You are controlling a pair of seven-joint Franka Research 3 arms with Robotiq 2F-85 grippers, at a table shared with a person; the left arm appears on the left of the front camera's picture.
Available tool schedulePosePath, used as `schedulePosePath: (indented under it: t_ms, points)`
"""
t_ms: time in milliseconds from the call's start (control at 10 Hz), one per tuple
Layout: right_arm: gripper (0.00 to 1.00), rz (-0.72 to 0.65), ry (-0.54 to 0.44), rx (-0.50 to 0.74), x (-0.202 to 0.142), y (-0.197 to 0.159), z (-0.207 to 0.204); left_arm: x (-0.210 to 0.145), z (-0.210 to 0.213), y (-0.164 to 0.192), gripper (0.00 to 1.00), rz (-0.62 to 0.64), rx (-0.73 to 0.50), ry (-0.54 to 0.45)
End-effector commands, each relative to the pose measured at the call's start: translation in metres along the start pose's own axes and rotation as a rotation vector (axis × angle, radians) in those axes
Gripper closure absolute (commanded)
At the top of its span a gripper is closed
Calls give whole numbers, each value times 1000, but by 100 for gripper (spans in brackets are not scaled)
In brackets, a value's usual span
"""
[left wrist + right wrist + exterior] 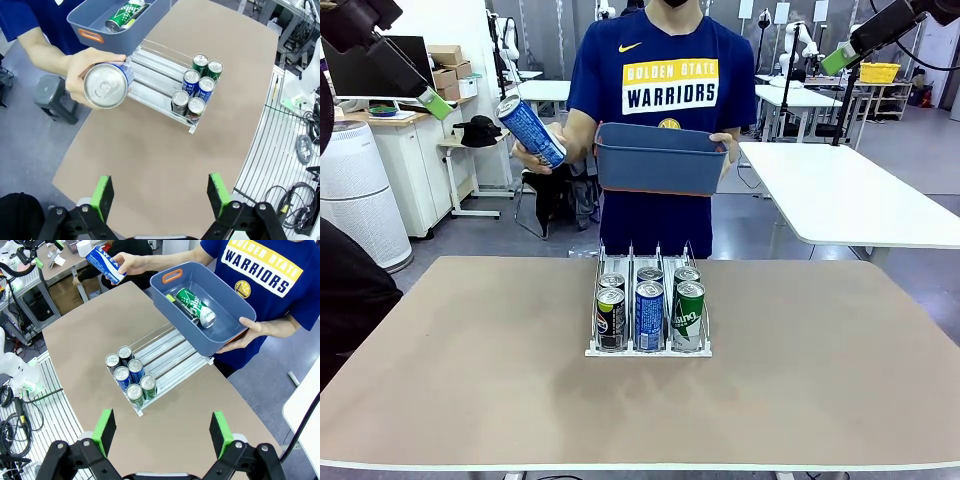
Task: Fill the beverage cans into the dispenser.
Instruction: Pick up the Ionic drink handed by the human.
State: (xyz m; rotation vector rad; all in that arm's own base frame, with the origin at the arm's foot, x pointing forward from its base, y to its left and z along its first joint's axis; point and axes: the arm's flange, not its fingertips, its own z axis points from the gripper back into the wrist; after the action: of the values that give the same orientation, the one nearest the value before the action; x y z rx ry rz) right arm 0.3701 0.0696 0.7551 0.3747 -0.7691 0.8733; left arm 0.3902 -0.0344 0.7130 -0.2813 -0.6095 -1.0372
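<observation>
The clear dispenser (649, 345) (153, 68) (172, 357) sits mid-table with several beverage cans at its near end: black (611, 318), blue (649, 315) and green (688, 316) in front. A person's hand holds a blue can (532, 132) (106, 86) (104, 264) in the air, off the table's far left. My left gripper (433, 102) (160, 195) hangs open, high at the left. High at the right, my right gripper (838, 58) (162, 432) is open too. Both are empty and far above the table.
With the other hand the person holds a blue-grey bin (660, 170) (90, 25) (170, 300) beyond the table's far edge. In it lie a green can (196, 306) (120, 17) and a dark one. A white table (850, 195) stands at the back right.
</observation>
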Motion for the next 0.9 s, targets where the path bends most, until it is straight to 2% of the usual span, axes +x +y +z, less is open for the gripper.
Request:
schedulePosePath:
  t_ms: [0,300,800]
  points:
    - [0,-1,0,0,0,0,0,2,-3,10,0,-51,7,7]
    - [0,-1,0,0,0,0,0,15,-21,20,0,-91,61,23]
    - [0,-1,0,0,0,0,0,31,-40,45,0,-128,79,-59]
